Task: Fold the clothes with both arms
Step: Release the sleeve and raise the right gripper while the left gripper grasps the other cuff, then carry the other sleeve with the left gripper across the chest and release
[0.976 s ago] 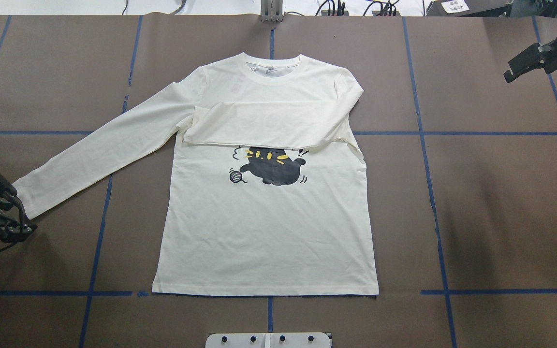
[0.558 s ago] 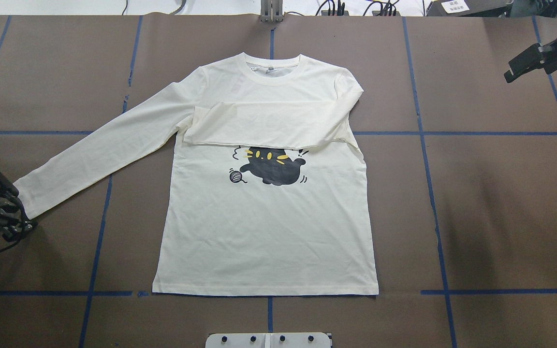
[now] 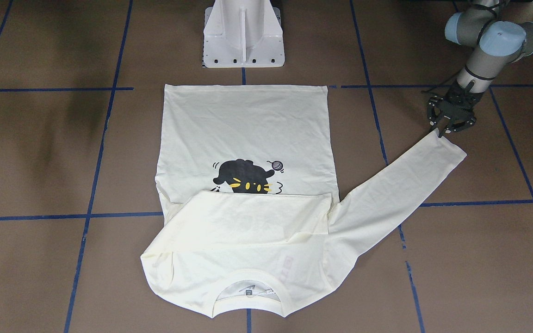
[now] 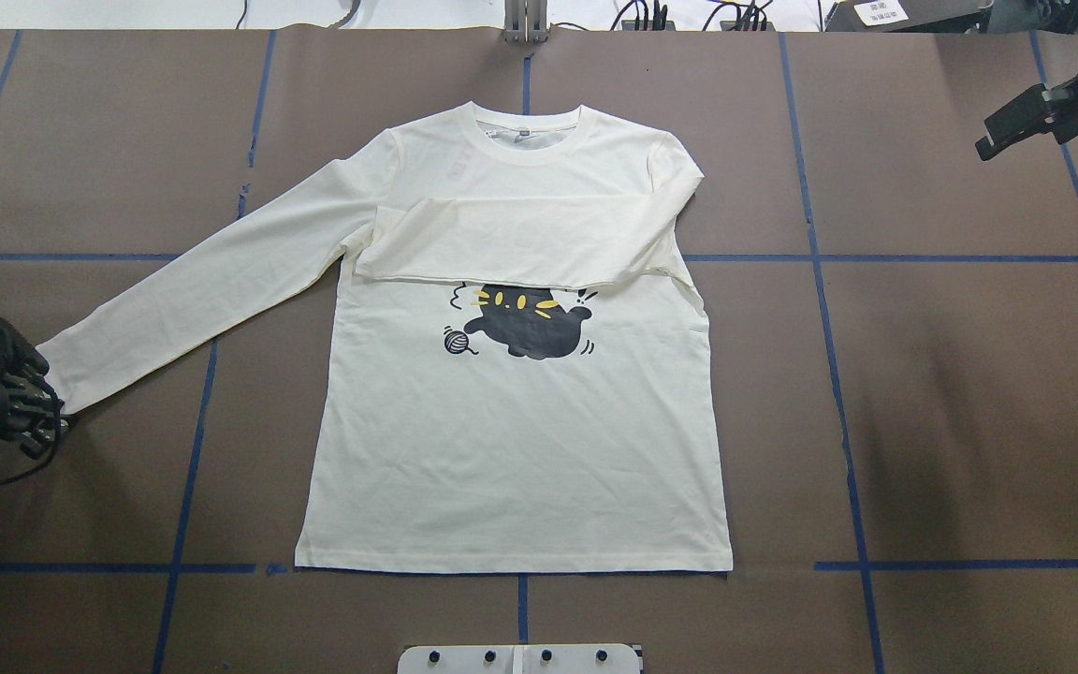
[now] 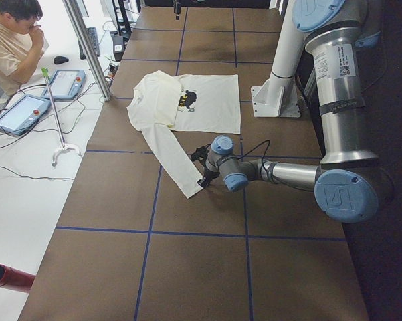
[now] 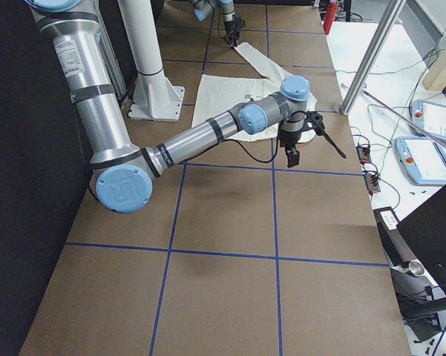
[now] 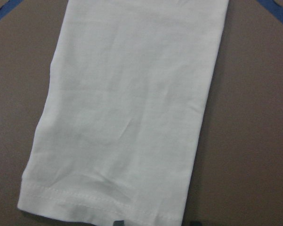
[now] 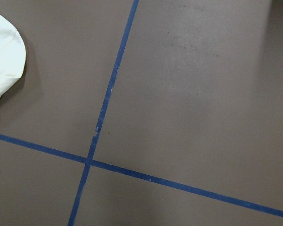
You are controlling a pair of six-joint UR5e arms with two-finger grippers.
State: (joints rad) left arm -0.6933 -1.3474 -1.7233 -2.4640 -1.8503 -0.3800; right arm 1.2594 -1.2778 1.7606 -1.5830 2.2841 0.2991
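Note:
The cream long-sleeved shirt (image 4: 511,449) lies flat on the table, cat print (image 4: 525,323) up and neck at the far side. One sleeve is folded across the chest (image 4: 520,239). The other sleeve (image 4: 202,281) stretches out flat towards my left arm. My left gripper (image 4: 38,429) is closing at that sleeve's cuff (image 3: 447,150), fingers pointing down at the cuff's edge (image 7: 99,202). My right gripper (image 4: 997,136) hangs open above bare table at the far right, well away from the shirt (image 8: 4,61).
Blue tape lines (image 4: 838,393) grid the brown table. The white pedestal (image 3: 243,41) stands just to the near side of the shirt's hem. A person (image 5: 13,40) and control tablets (image 5: 20,110) are beyond the table's far side.
My left gripper has moved in a little towards the cuff, and the sleeve's end has shifted slightly. The right arm has hardly moved.

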